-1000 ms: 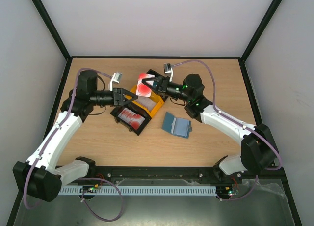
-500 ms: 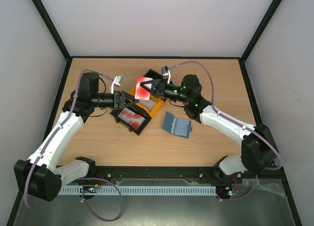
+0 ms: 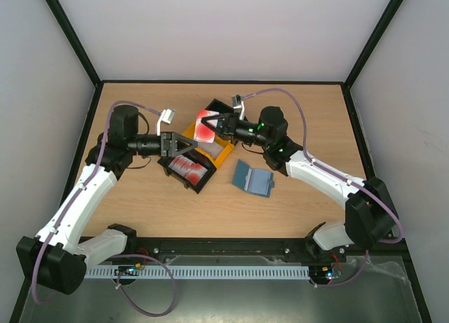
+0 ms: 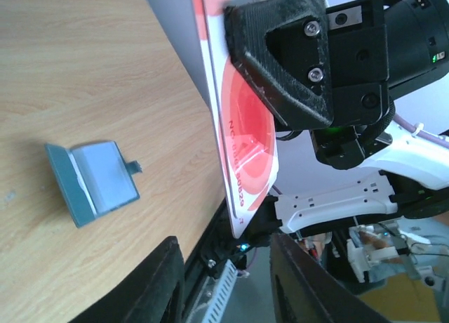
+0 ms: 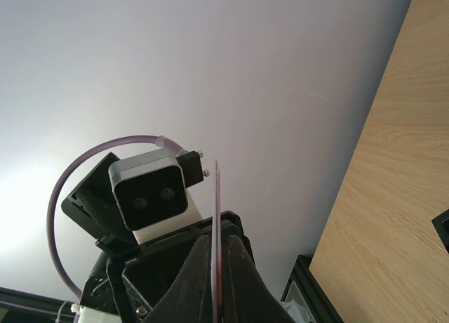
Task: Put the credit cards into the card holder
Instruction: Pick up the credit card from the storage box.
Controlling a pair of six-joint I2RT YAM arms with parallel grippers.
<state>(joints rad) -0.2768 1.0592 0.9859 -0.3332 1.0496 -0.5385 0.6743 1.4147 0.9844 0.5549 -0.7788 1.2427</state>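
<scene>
Right gripper [image 3: 215, 123] is pinching one credit card [image 3: 204, 125], holding it roughly flat over the yellow tray [image 3: 219, 152]. Left gripper [image 3: 184, 143] is partly open, gripping nothing, just beside that card. Card holder [image 3: 252, 178] is lying open on the table [image 3: 316, 119], apart from both.

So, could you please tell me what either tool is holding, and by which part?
The right tool grips a credit card by one end; the left tool holds nothing.

credit card [image 4: 247, 151] top cropped, partly behind right tool [image 4: 238, 35]
</scene>
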